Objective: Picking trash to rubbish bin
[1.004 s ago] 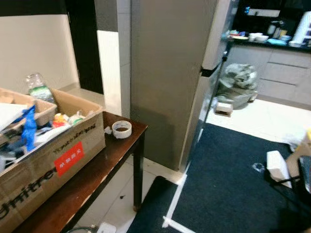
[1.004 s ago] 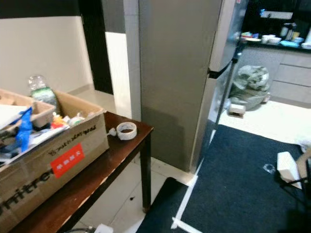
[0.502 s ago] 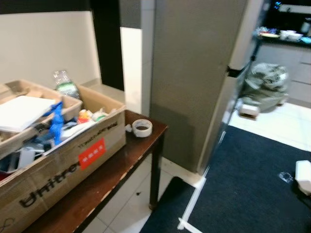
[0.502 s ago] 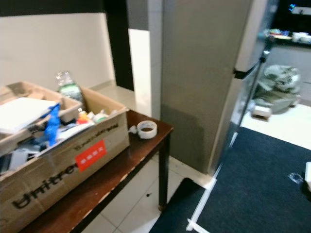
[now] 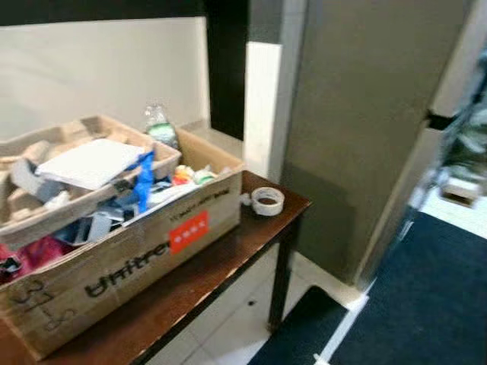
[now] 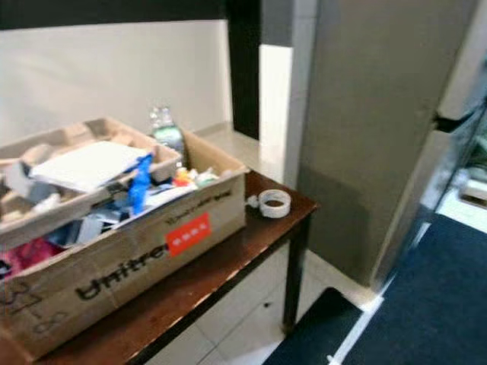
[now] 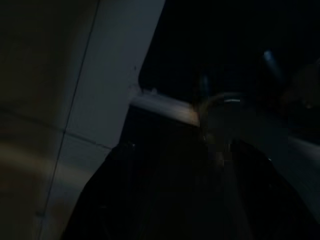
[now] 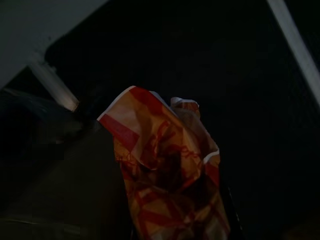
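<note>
A crumpled orange, red and white paper wrapper point(image 8: 165, 170) sits close before the right wrist camera. My right gripper point(image 8: 175, 222) is shut on it, above a dark mat. A cardboard box point(image 5: 114, 251) printed "Unitree" with a red sticker stands on a dark wooden table point(image 5: 228, 262) at my left. It holds white paper, blue scraps, moulded cardboard trays and other mixed waste. My left arm moves in the shade, over pale floor tiles point(image 7: 60, 150) and the edge of the dark mat.
A roll of tape point(image 5: 267, 201) lies on the table's far corner. A plastic bottle point(image 5: 158, 125) stands in the back corner of the box. A tall grey cabinet side point(image 5: 365, 114) rises to the right, with a dark mat point(image 5: 434, 304) on the floor below it.
The whole picture has shifted right as the camera turned left. The box and table now sit nearer the middle, and the kitchen counter has slid out of frame, the grey bag partly so.
</note>
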{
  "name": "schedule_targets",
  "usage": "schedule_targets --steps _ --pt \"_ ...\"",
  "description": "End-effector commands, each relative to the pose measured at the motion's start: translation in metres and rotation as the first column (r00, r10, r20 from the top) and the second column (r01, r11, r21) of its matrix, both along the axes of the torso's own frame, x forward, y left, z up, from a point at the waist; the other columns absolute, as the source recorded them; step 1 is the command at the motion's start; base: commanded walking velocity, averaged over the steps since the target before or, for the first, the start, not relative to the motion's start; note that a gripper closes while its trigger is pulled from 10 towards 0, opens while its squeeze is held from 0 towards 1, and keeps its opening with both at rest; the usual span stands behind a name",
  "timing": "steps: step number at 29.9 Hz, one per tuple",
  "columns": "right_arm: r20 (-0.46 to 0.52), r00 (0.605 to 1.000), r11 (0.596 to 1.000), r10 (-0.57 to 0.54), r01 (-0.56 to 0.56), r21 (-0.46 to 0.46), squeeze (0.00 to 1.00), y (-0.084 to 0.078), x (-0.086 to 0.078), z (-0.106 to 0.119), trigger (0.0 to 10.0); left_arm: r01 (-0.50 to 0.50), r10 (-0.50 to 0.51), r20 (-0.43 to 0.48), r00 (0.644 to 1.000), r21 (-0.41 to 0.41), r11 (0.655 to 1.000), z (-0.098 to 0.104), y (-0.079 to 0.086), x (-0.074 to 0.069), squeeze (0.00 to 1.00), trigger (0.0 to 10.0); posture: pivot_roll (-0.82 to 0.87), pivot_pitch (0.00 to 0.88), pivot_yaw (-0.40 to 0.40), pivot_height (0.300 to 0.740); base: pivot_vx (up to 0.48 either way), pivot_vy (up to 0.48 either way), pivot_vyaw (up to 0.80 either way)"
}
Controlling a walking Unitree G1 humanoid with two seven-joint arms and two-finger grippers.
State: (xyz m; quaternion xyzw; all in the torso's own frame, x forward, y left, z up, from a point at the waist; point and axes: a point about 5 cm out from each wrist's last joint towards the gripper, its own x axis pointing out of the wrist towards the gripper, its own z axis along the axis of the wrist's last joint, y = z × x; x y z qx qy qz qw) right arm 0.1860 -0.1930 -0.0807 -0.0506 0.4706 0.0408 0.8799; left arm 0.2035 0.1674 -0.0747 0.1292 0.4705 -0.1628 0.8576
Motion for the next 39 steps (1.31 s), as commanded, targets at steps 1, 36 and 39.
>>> schedule_targets --steps 1,36,39 --pt "-0.025 1.0 1.0 -0.007 0.007 0.004 0.0 0.0 -0.006 -0.003 10.0 -0.006 0.007 -0.059 0.998 0.022 1.0 -0.006 0.006 -0.011 0.0 10.0 -0.09 0.143 -0.004 0.74 0.0 0.0 0.8" --pt "-0.046 0.999 1.0 0.02 -0.019 0.012 0.0 0.003 -0.009 -0.005 10.0 -0.103 0.113 -0.128 0.985 0.082 0.991 -0.017 0.014 -0.032 0.0 10.0 -0.09 0.139 -0.008 0.74 0.0 0.0 0.8" --pt "-0.042 0.999 1.0 -0.015 0.016 0.012 0.0 0.001 -0.009 -0.005 10.0 -0.106 0.116 -0.127 0.985 0.078 0.991 -0.017 0.015 -0.032 0.0 10.0 -0.09 0.14 -0.007 0.74 0.0 0.0 0.53"
